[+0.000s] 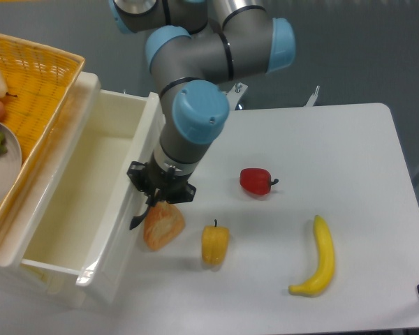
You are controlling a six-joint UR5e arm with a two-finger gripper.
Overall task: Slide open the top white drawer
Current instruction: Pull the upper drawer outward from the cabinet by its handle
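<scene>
Gripper (151,201) sits low at the front face of the top white drawer (91,202), seemingly hooked on the black handle (137,220) — a curved black tip shows just below it. Fingers hidden under the wrist body; whether they are apart or clamped on the handle I cannot tell.

Drawer lies to the camera-left of the gripper, pulled well out of the cabinet; its deep bare interior is exposed. The yellow woven basket (38,84) rests on the cabinet top, further off on that side and up-frame.

Step in hand, as I judge it: the pull itself, well along.

Notes for doing it well:
- Keep the pull straight along the drawer's slide line; a sideways drag would likely bind the tray or slip the handle.
- Hold height constant so the grip does not ride off the curved handle.
- The orange bread-like piece (162,225) lies just beside the gripper on the table, well below the drawer front — further travel passes over it. The yellow pepper (215,243) is near, beyond it.
- The red pepper (256,181) and banana (318,257) are well apart, no concern.
- Ease off before the tray reaches its stop.
</scene>
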